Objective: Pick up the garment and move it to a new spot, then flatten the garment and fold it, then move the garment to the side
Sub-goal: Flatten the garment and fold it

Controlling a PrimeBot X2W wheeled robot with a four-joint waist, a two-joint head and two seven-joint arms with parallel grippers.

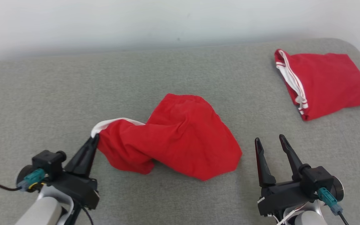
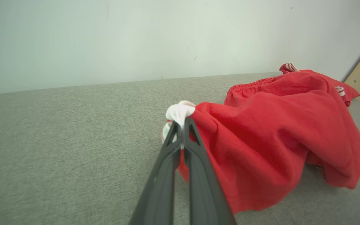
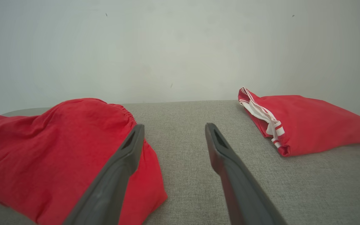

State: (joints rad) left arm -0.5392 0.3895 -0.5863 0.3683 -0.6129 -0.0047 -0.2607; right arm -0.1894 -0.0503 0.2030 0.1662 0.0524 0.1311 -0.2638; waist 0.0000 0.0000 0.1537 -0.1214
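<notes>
A crumpled red garment [image 1: 180, 134] with a white trimmed corner lies in the middle of the grey surface [image 1: 42, 100]. My left gripper [image 1: 95, 137] is shut on that white corner at the garment's left end; the left wrist view shows the white cloth [image 2: 180, 113] pinched between the closed fingers of my left gripper [image 2: 182, 123], with the red garment [image 2: 277, 131] bunched to the right. My right gripper [image 1: 269, 140] stands open just right of the garment, holding nothing. In the right wrist view, my right gripper [image 3: 173, 128] has the garment [image 3: 58, 147] to its left.
A second red garment [image 1: 323, 82], folded, with white stripes along one edge, lies at the far right of the surface near its edge; it also appears as a folded garment [image 3: 308, 122] in the right wrist view. A pale wall [image 1: 167, 22] backs the surface.
</notes>
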